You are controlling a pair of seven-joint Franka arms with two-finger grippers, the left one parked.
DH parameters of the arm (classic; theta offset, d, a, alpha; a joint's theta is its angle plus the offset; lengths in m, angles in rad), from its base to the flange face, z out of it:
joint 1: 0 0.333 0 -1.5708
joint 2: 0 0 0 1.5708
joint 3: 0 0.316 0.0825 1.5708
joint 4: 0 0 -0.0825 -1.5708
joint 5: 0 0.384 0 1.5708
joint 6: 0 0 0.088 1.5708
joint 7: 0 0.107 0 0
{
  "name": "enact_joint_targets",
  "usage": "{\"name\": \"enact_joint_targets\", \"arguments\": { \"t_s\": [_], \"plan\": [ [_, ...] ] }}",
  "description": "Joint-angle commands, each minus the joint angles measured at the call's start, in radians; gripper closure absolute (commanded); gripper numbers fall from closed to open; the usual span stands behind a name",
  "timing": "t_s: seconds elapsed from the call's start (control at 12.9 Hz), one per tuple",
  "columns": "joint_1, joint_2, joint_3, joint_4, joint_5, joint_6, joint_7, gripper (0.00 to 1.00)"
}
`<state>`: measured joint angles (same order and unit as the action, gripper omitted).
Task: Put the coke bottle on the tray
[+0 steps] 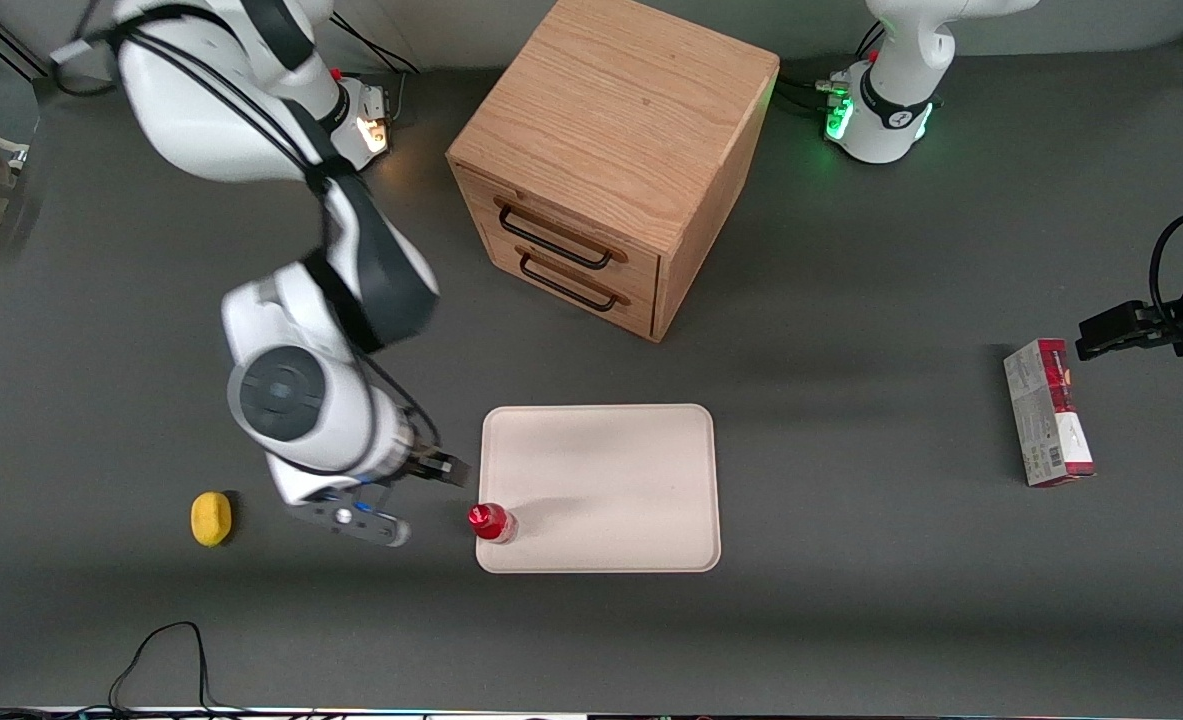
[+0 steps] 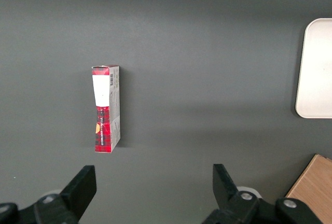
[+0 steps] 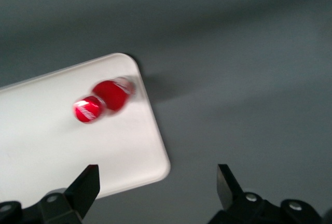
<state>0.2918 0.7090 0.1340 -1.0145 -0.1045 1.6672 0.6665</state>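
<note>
Front view: coke bottle (image 1: 492, 522) is standing upright on the tray (image 1: 611, 470), at the corner nearest the working arm and the camera, just inside the rim, so the placement looks done. Gripper (image 1: 439, 468) is hanging just beside that tray edge, apart from the bottle, holding nothing. Yellow object (image 1: 211, 518), wooden drawer cabinet (image 1: 611, 160) and carton (image 1: 1048, 412) are lying elsewhere, likely distractors.

Left wrist view: only the carton (image 2: 106, 108), a tray (image 2: 316, 68) edge and a cabinet corner are showing.

Right wrist view: fingers (image 3: 85, 185) are spread wide, empty; coke bottle (image 3: 102, 101) is sitting on the tray (image 3: 62, 151) near its rounded corner, free-standing.
</note>
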Motion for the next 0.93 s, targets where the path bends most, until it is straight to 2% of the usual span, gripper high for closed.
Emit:
{"name": "enact_joint_targets", "arguments": {
  "t_s": [0.0, 0.16, 0.23, 0.39, 0.47, 0.54, 0.7, 0.78, 0.85],
  "plan": [
    [-0.121, -0.373, 0.001, -0.477, 0.061, 0.077, -0.247, 0.0],
    [-0.199, -0.556, -0.002, -0.68, 0.066, 0.091, -0.443, 0.0],
    [-0.209, -0.642, -0.037, -0.764, 0.075, 0.091, -0.528, 0.0],
    [-0.201, -0.838, -0.135, -0.93, 0.136, 0.103, -0.705, 0.0],
    [-0.206, -0.917, -0.158, -0.978, 0.138, 0.1, -0.752, 0.0],
    [-0.198, -0.949, -0.172, -0.989, 0.138, 0.089, -0.755, 0.0],
    [-0.107, -0.953, -0.244, -0.978, 0.137, 0.082, -0.714, 0.0],
    [-0.112, -0.951, -0.251, -0.96, 0.138, 0.077, -0.706, 0.0],
    [-0.162, -0.944, -0.231, -0.943, 0.141, 0.047, -0.711, 0.0]
  ]
}}
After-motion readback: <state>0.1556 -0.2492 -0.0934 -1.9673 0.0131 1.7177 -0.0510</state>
